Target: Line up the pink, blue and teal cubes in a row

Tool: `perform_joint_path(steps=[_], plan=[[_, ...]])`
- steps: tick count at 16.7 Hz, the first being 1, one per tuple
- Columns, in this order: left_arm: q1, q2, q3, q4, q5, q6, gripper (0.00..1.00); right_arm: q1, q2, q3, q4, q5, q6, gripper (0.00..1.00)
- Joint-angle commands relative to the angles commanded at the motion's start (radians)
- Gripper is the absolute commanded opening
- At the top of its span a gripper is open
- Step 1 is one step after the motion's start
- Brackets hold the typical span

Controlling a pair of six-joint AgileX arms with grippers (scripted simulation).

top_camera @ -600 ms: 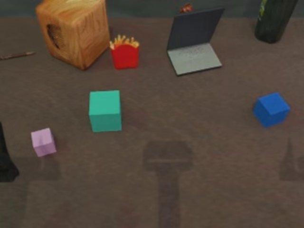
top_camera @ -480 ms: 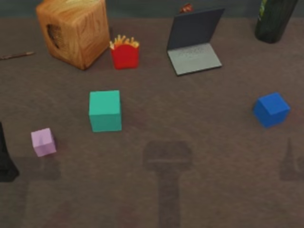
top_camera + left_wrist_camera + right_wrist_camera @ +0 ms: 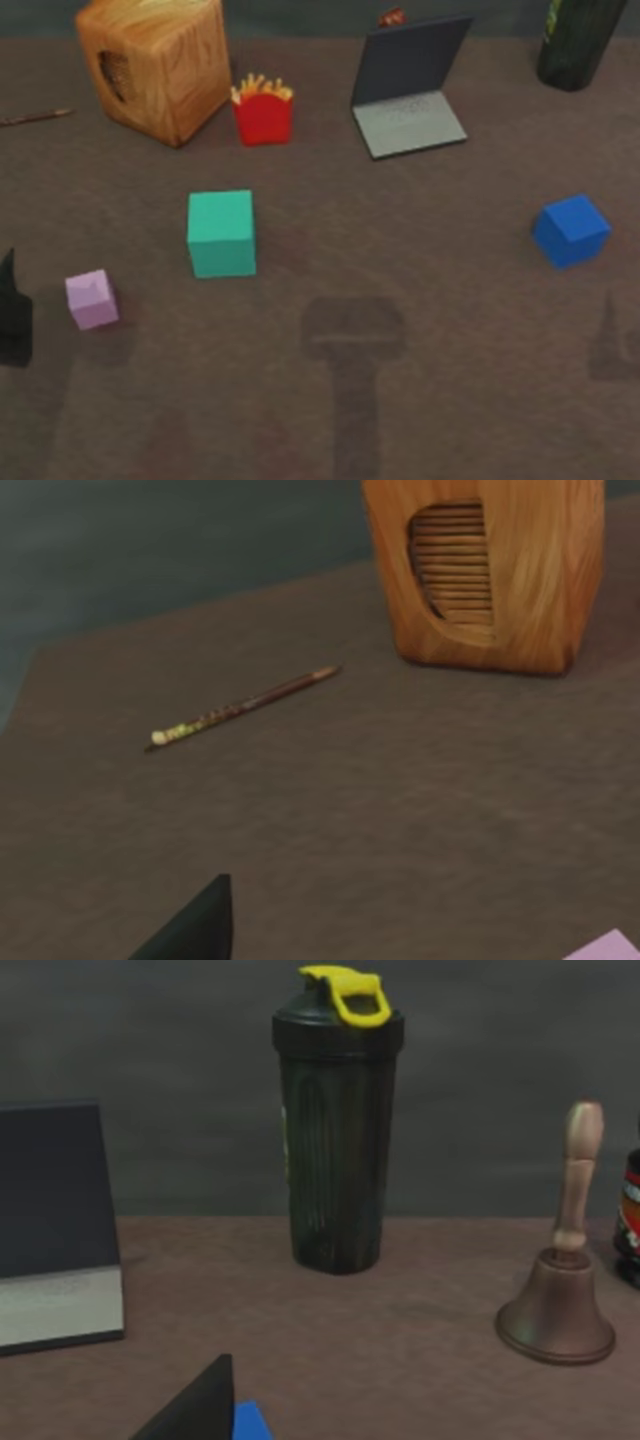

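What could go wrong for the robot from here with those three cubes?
The pink cube is the smallest, so the left gripper beside it might knock it away rather than grasp it. The blue cube lies far from the teal cube, near the table's right side, so carrying it across risks a drop. It also sits turned, which may spoil a straight row.

Little of the robot shows: at the top view's left edge the left hand (image 3: pixel 14 322) is a matte black piece, narrow and pointed at one end and blocky at the other, with no markings, screws or cables to be seen on it. In the left wrist view one black finger (image 3: pixel 195 928) shows as a flat-sided wedge with a sharp tip and plain dark faces. The right wrist view shows a like finger (image 3: pixel 196 1407) of the right hand, black, triangular and unmarked.
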Motion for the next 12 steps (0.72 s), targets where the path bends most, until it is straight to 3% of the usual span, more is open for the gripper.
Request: perform_joint_path(steps=[12], plan=[[-0.079, 1.156, 0.771, -0.637, -0.005, 0.652, 1.00, 0.000, 0.000, 0.000, 0.000, 0.000, 0.000, 1.00]])
